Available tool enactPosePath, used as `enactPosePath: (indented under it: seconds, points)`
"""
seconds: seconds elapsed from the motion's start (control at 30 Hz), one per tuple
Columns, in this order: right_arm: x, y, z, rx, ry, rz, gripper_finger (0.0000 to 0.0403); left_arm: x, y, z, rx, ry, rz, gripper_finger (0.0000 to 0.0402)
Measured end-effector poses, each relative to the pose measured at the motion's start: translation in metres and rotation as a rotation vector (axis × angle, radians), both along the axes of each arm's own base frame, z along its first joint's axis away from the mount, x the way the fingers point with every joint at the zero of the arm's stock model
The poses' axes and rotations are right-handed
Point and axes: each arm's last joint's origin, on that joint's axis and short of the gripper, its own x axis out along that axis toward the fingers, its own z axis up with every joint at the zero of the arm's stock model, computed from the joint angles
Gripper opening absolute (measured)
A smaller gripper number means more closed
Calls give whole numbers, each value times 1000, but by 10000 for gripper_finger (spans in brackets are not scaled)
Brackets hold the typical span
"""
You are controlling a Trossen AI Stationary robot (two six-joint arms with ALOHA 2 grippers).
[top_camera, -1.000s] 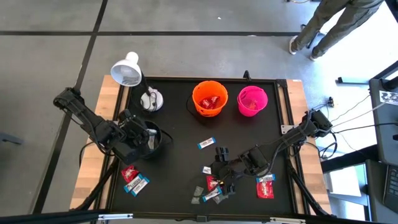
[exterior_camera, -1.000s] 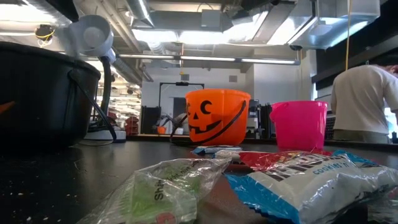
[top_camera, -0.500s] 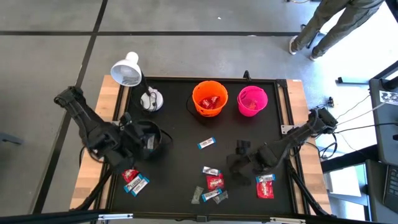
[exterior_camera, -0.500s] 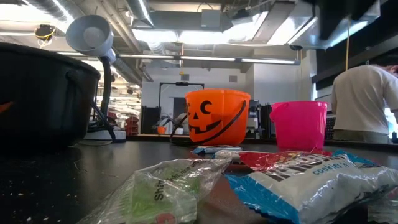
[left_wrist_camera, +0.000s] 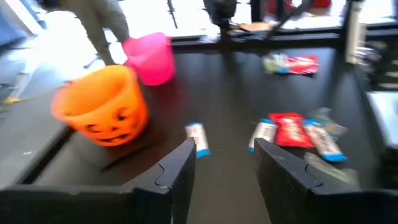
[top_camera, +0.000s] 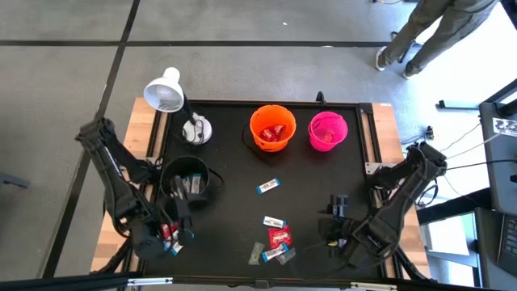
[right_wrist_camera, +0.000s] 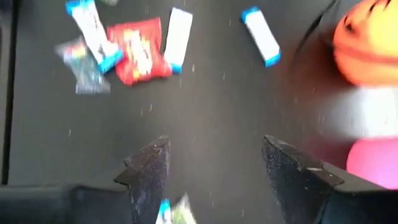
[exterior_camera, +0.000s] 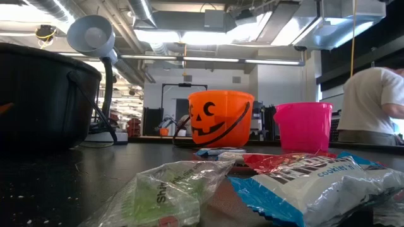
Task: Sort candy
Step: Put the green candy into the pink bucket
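Across the black tabletop (top_camera: pixel 242 210) your candy is scattered in a few groups. Near the front middle you have a red packet (top_camera: pixel 279 236) with a blue-and-white bar (top_camera: pixel 273 221) just beside it and a silvery-grey wrapper (top_camera: pixel 257 254) and another blue-and-white piece (top_camera: pixel 277 255) toward the front edge. One blue-and-white bar (top_camera: pixel 267 187) lies alone nearer the middle, between that group and the orange bucket (top_camera: pixel 271 128). More red and blue-and-white pieces (top_camera: pixel 174 236) sit at the front left.

Your left tool (top_camera: pixel 174 212) is over the front left, between the black bucket (top_camera: pixel 187 179) and those left-hand pieces; in its wrist view the two fingers (left_wrist_camera: pixel 178 174) stand parted with nothing between them. Your right tool (top_camera: pixel 334 217) is at the front right, apart from the middle group; its fingers (right_wrist_camera: pixel 150 171) are spread wide and hold nothing.

Red wrappers show inside the orange bucket, and the pink bucket (top_camera: pixel 327 131) stands just beside it at the back. From the low view you see a blue-and-white packet (exterior_camera: pixel 309 186) and a clear greenish wrapper (exterior_camera: pixel 170 189) close to the lens. A white lamp (top_camera: pixel 165 93) stands at the back left corner, and a person (top_camera: pixel 428 28) is on the floor beyond the table.
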Motion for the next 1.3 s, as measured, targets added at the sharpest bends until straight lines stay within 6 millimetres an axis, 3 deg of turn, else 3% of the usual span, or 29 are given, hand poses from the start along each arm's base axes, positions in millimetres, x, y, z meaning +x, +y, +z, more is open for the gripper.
enactPosePath:
  seconds: [0.23, 0.5, 0.63, 0.8, 0.97, 1.13, 1.3]
  points:
    - [-13, -2, -7, 67, 191, -51, 253, 31, -18, 2, -60, 14, -211, 151]
    - [-23, -9, -44, 70, 342, -73, 253, 53, -16, 14, -32, -49, -371, 151]
    - [-31, -16, -62, 150, 347, -86, 253, 61, -9, 15, -24, -46, -384, 151]
    - [-44, -31, -74, 241, 312, -150, 253, 63, 5, -15, -24, -18, -350, 151]
    - [-53, -39, -86, 288, 325, -201, 253, 60, 26, -48, -146, -153, -368, 151]
    - [-56, -40, -105, 353, 377, -191, 253, 52, 37, -52, -235, -316, -401, 151]
    - [-60, -43, -122, 379, 402, -193, 253, 51, 38, -53, -224, -332, -411, 151]
